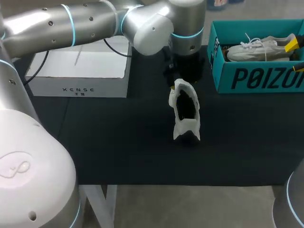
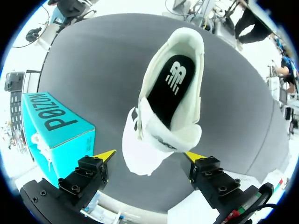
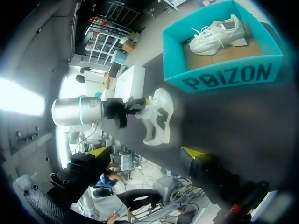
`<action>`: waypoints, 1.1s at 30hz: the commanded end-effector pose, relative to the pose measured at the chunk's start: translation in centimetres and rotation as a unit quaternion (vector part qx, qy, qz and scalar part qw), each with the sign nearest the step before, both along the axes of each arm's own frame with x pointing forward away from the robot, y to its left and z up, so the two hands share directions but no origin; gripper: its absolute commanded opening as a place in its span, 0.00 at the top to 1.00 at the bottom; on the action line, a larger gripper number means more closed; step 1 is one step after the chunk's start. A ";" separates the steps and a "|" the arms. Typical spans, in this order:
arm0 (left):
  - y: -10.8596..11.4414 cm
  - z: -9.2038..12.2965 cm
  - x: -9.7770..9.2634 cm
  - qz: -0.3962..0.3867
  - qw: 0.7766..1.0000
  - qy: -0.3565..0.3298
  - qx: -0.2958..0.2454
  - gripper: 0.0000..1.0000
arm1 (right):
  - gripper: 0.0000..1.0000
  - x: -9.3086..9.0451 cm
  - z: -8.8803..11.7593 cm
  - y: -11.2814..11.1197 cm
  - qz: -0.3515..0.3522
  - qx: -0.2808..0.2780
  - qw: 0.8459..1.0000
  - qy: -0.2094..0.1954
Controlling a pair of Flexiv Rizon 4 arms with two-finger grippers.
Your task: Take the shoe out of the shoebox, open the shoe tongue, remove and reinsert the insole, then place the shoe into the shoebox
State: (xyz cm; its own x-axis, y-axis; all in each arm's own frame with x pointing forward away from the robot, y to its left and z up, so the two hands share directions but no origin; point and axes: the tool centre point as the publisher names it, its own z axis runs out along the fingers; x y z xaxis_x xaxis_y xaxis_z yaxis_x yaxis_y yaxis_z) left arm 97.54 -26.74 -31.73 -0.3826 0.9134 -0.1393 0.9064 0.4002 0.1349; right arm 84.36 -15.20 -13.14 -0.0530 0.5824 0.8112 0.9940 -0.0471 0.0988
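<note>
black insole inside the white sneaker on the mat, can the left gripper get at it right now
Probably yes: the white sneaker's mouth faces the open left gripper, the black insole lies bare, and nothing stands between them.

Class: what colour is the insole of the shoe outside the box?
Black insole with a white logo; clearest in the left wrist view.

A white box (image 1: 78,71) sits on the dark surface (image 1: 118,142), apart from the left end effector (image 2: 149,156); a black cable (image 1: 114,48) crosses the box's top corner
</note>
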 end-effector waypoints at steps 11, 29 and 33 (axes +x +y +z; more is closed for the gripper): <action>0.1 1.1 -1.3 -0.019 0.999 0.038 -0.024 1.00 | 0.00 0.0 0.0 0.0 0.000 -0.002 1.000 0.001; 0.7 1.0 -7.0 -0.044 0.992 0.116 0.012 1.00 | 0.00 0.0 0.0 0.0 0.000 -0.002 1.000 0.001; 1.1 2.8 -4.7 -0.013 0.997 0.077 -0.008 1.00 | 0.00 0.0 0.0 0.0 0.000 -0.002 1.000 0.001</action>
State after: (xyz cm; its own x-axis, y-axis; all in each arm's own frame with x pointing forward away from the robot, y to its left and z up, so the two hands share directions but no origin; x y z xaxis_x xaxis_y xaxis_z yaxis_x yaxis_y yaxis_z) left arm 92.85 -26.96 -30.19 -0.3666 0.9284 -0.0606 0.9303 0.3652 -0.0330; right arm 84.36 -15.21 -13.14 -0.0530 0.5824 0.8112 0.9940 -0.0472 0.0988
